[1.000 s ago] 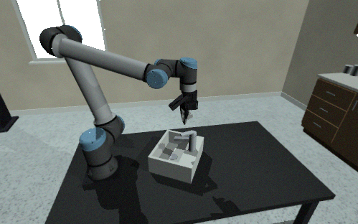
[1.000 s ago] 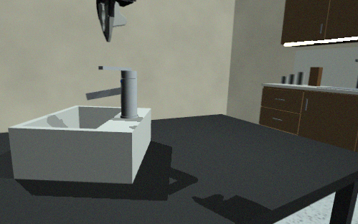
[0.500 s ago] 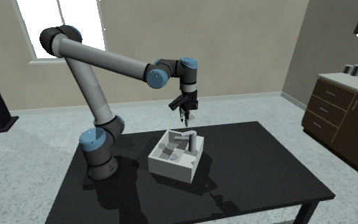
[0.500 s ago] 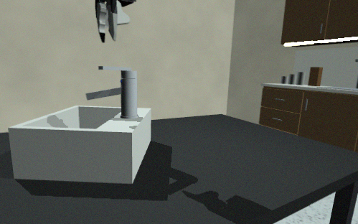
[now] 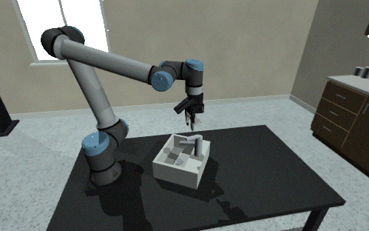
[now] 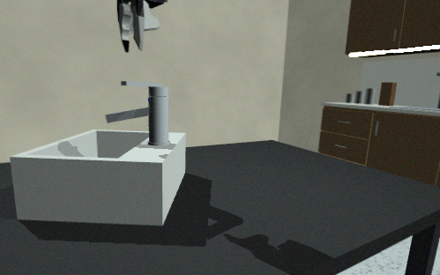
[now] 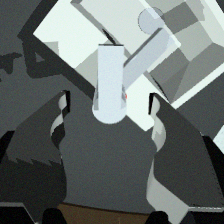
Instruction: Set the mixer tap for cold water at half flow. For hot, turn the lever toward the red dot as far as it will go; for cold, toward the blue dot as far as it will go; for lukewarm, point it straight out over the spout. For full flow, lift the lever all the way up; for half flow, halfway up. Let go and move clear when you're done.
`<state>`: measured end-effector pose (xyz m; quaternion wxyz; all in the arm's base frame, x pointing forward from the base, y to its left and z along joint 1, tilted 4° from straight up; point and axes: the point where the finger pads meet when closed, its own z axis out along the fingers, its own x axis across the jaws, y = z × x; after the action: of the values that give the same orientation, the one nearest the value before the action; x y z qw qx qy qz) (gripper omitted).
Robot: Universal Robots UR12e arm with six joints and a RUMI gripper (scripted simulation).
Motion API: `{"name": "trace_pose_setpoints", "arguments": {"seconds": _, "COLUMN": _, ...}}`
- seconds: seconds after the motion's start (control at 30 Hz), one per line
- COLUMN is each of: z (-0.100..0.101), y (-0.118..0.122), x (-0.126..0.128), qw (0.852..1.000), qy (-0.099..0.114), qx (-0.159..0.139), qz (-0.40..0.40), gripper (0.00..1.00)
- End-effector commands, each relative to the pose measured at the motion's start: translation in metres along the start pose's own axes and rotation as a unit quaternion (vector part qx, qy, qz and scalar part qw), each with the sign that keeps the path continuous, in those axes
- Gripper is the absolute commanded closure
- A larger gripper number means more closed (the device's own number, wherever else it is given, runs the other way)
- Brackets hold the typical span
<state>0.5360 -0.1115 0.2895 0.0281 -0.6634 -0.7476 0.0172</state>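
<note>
Red dot peeks out, mostly hidden beside the lever

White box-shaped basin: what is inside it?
Inside the white box-shaped basin, a round grey drain disc shows on the floor. The exterior view's near wall covers that floor, so nothing there can be told.

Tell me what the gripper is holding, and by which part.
Nothing is held: the gripper is open above the tap, its fingers parted with no contact on the lever.
</note>
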Motion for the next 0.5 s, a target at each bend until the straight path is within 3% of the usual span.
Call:
{"name": "trace_pose_setpoints", "arguments": {"seconds": 0.0, "z": -0.0016, "y": 0.0021, "x": -0.0003, "qw": 1.0, "qy": 0.0, "qx": -0.001, "qz": -0.001, "gripper": 0.61}}
{"name": "trace_pose_setpoints", "arguments": {"seconds": 0.47, "z": -0.0001, "y": 0.0019, "x": -0.0002, "qw": 1.0, "qy": 0.0, "qx": 0.0, "qz": -0.001, "gripper": 0.61}}
